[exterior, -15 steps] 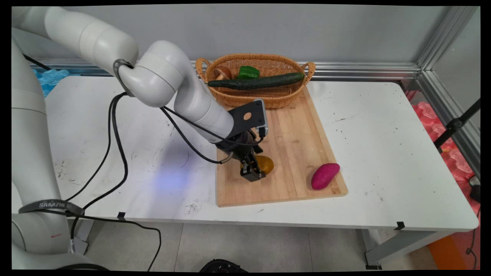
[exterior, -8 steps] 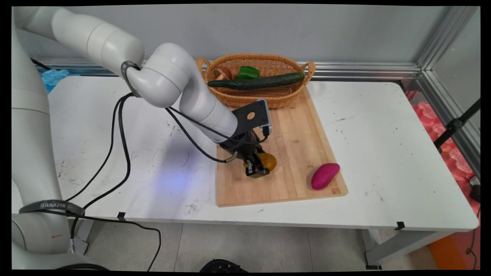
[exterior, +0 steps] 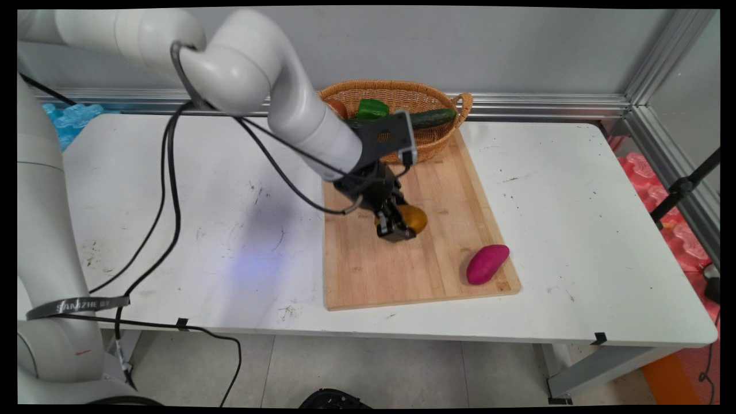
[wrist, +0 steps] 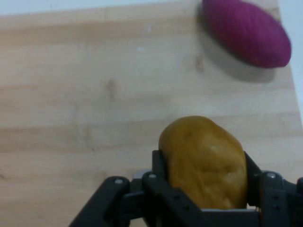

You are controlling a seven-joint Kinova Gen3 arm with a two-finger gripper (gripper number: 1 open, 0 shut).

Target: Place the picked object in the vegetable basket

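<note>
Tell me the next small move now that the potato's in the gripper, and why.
Probably keep lifting straight up. The gripper is shut on the potato, low above the cutting board, and the basket rim stands higher, just behind it.

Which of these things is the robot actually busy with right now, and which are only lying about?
Busy with:
black two-finger end effector, shut on the yellow-brown potato

Lying about:
purple sweet potato on the wooden cutting board
woven wicker basket holding a dark green cucumber and a green pepper
</note>
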